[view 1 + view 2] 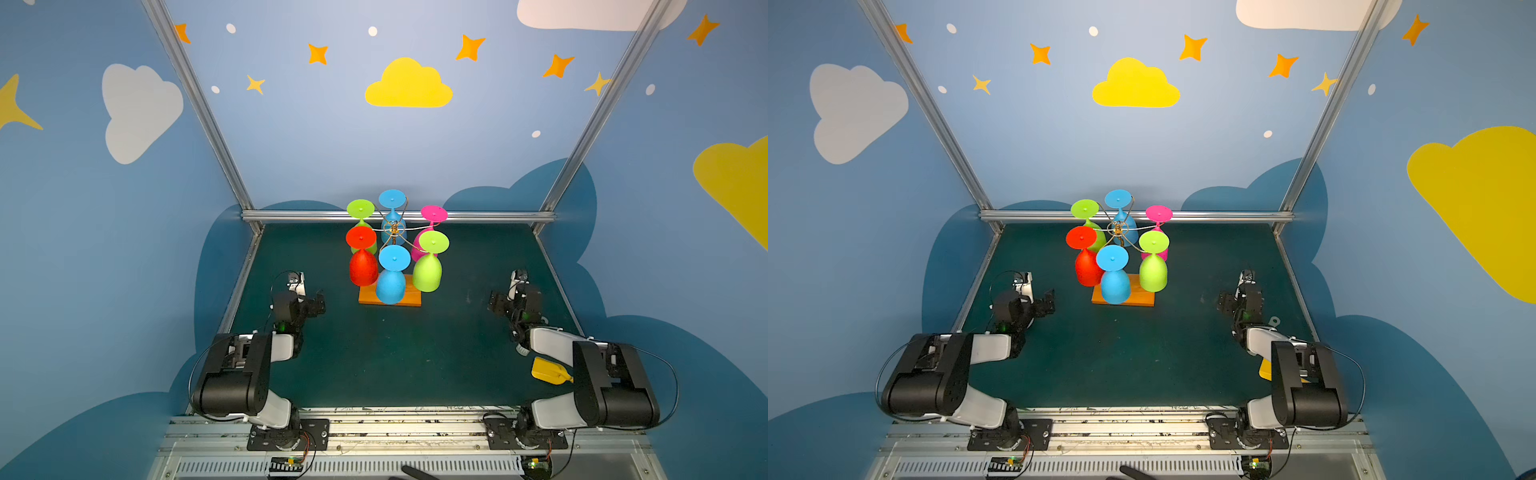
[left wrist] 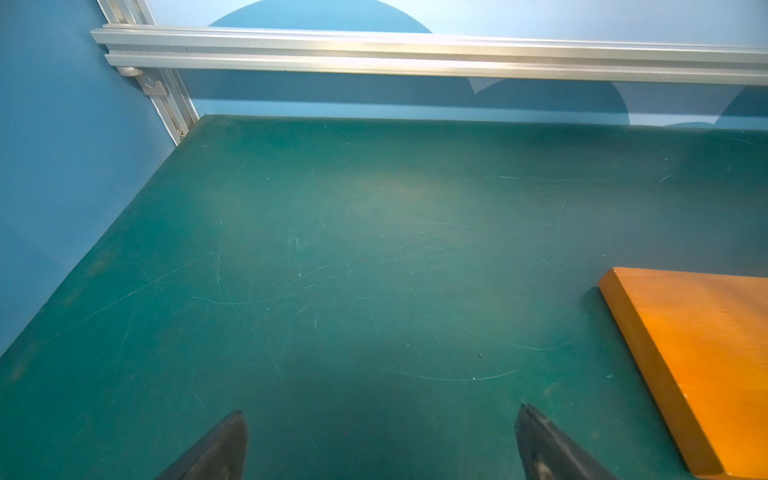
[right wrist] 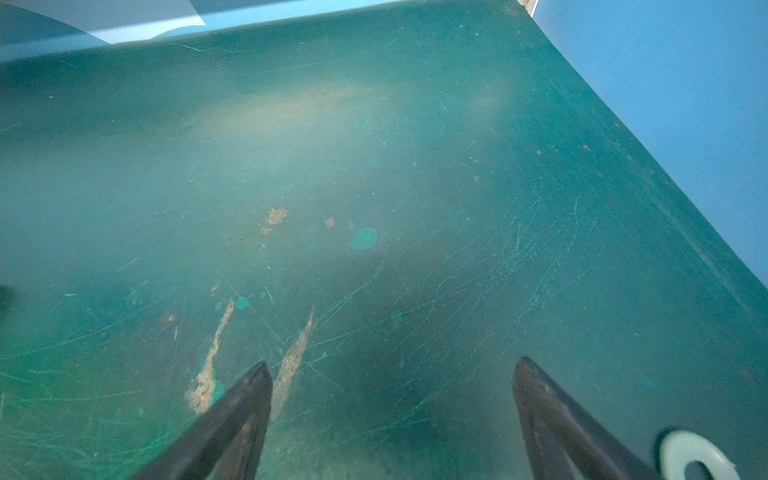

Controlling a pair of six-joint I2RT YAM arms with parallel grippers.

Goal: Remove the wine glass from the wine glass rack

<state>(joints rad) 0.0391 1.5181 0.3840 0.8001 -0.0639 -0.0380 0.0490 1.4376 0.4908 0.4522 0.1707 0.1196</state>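
nearest you, a yellow scoop [image 1: 546, 369] lies on the green table [image 1: 395, 365], just beside the right arm [image 1: 611, 390]. your left gripper [image 2: 380, 415] points down at bare table with its fingers spread wide and nothing between them. its wrist view also catches a corner of the wooden base [image 2: 706, 365]. your right gripper [image 3: 392, 365] is likewise released, fingers wide apart over a scuffed, scratched patch, holding nothing. both grippers are well apart from the rack [image 1: 394, 227], which stands between them toward the far half of the table on that orange-brown base. six glasses [image 1: 1113, 286] hang from it upside down, feet up on the wire arms. in both top views the closest to you is a blue glass [image 1: 390, 282], with a red glass [image 1: 363, 268] to its left and a green glass [image 1: 427, 272] to its right. behind them hang a second green glass [image 1: 360, 209], a second blue glass [image 1: 392, 198] and a pink glass [image 1: 434, 214]. none is off the rack yet.
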